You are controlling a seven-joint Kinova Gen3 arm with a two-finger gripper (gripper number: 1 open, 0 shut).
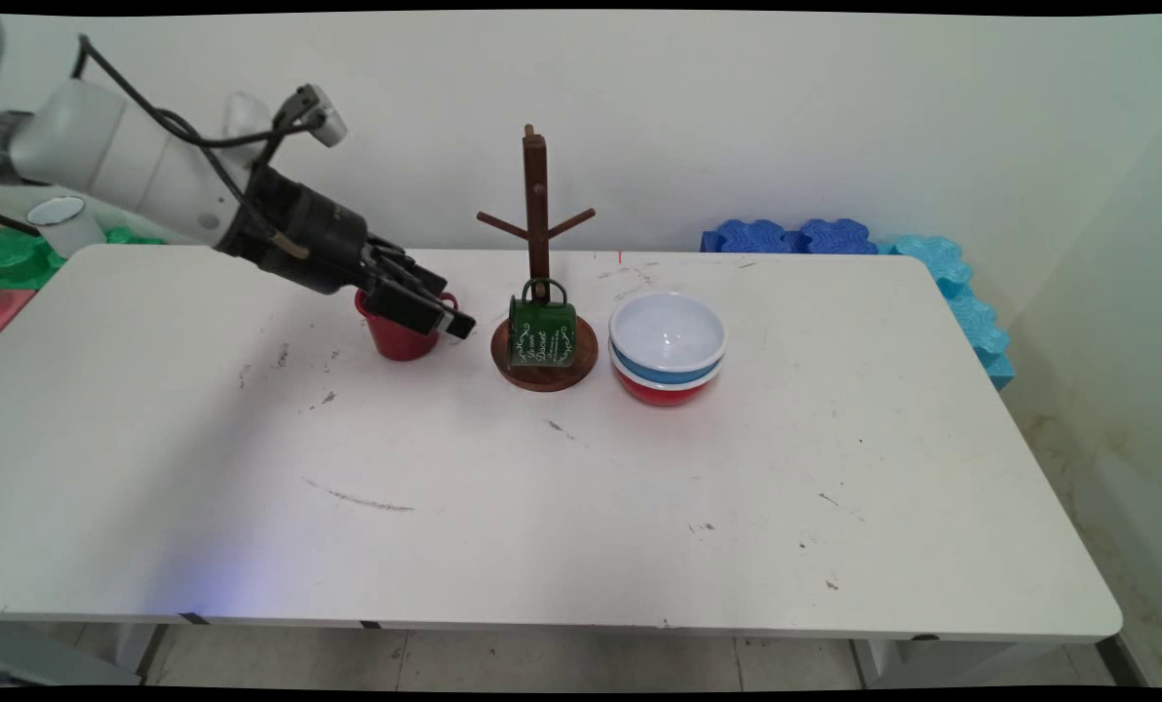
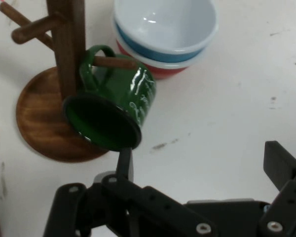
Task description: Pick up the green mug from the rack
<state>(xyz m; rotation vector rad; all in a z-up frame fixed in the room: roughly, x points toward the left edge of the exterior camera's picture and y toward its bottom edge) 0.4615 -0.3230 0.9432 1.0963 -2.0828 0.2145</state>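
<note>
A scuffed white table (image 1: 542, 507) stands against a pale wall (image 1: 737, 107), blue foam mats (image 1: 961, 292) along its far right edge.

main view high across table (image 1: 542, 546), hand view close, both sharing green mug (image 1: 542, 332) on stand (image 1: 538, 210)

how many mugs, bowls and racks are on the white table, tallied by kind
mugs: 2, a green enamel mug hanging on the rack and a red mug behind the gripper
bowls: 2, a blue-sided white bowl stacked in a red bowl
racks: 1, a brown wooden mug tree
total: 5
</note>
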